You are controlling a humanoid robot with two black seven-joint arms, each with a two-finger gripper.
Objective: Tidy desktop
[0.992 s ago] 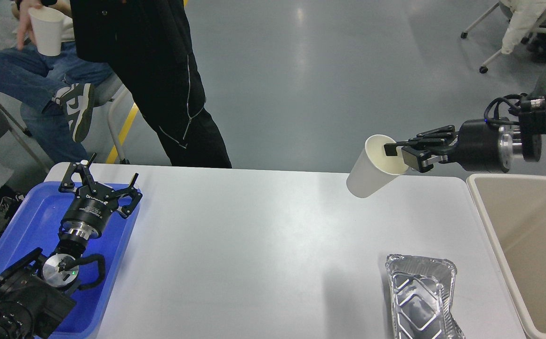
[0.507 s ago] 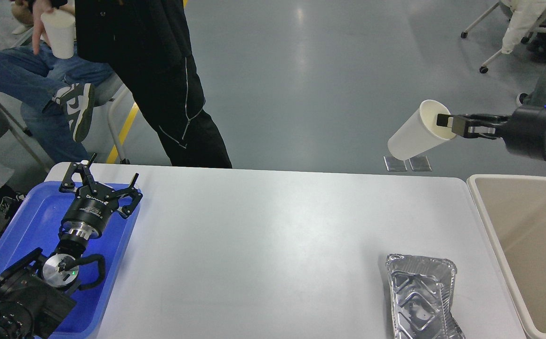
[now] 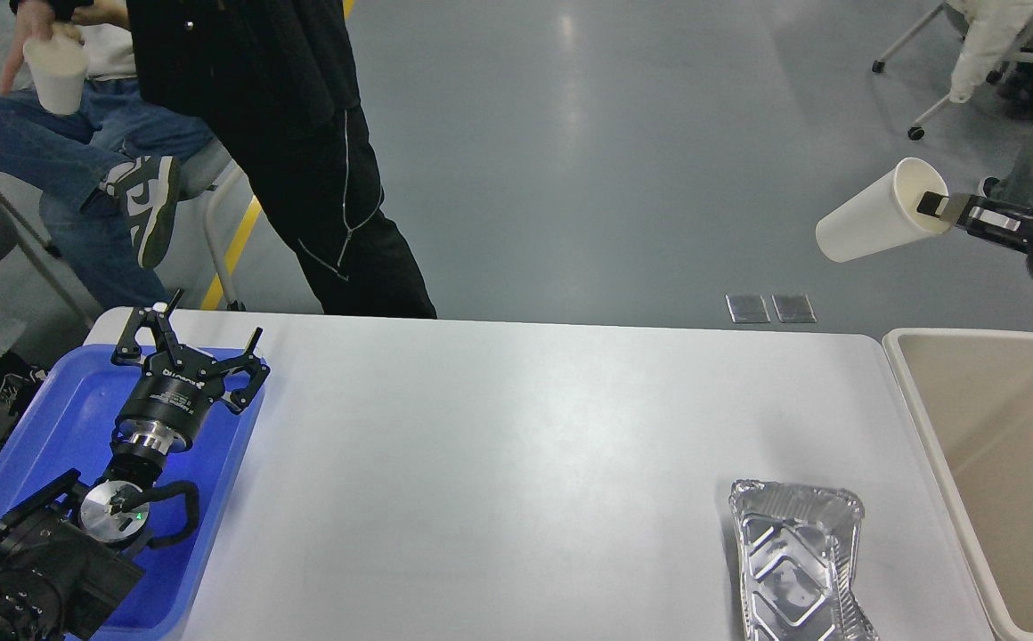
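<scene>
The white desktop (image 3: 499, 463) fills the middle of the head view. My right gripper (image 3: 942, 206) is shut on the rim of a white paper cup (image 3: 873, 224), one finger inside it, and holds it tilted high in the air beyond the table's far right corner. A crumpled foil tray (image 3: 797, 561) lies on the desktop at the front right. My left gripper (image 3: 187, 343) is open and empty, held over the blue plastic tray (image 3: 44, 445) at the left edge.
A beige rectangular bin (image 3: 953, 463) stands against the desktop's right edge. A person in black (image 3: 303, 133) stands right behind the table's far left edge. The person in black holds another white cup, in front of a seated person at the far left.
My right gripper has carried the paper cup up and to the right, from above the table's far right part to high beyond its corner. The left arm has not moved.
</scene>
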